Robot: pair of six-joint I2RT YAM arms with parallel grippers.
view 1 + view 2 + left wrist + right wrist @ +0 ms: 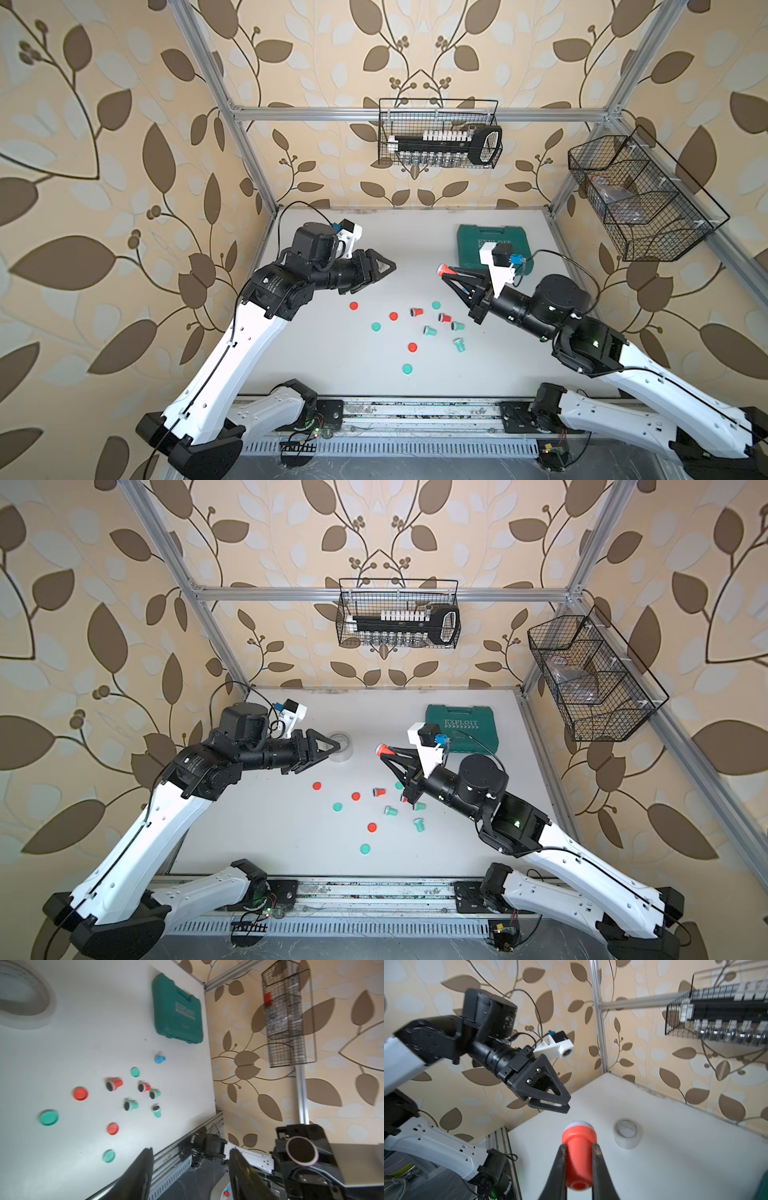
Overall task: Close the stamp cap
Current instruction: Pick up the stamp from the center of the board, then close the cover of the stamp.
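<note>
My right gripper (579, 1148) is shut on a red stamp (579, 1138), held in the air above the table with its uncapped dark pad (301, 1151) facing my left gripper. In both top views the stamp (443, 270) (382, 750) sticks out of the fingertips. My left gripper (388, 266) (191, 1167) is open with nothing between its fingers, a short way left of the stamp. Loose red caps (353, 306) (412, 347) and teal caps (376, 327) (407, 368) lie on the table below.
Several uncapped red and teal stamps (416, 311) (459, 344) lie among the caps. A blue stamp (159, 1059) lies near the green tool case (473, 241). A tape roll (627, 1132) stands under my left gripper. Wire baskets (440, 133) (636, 195) hang on the walls.
</note>
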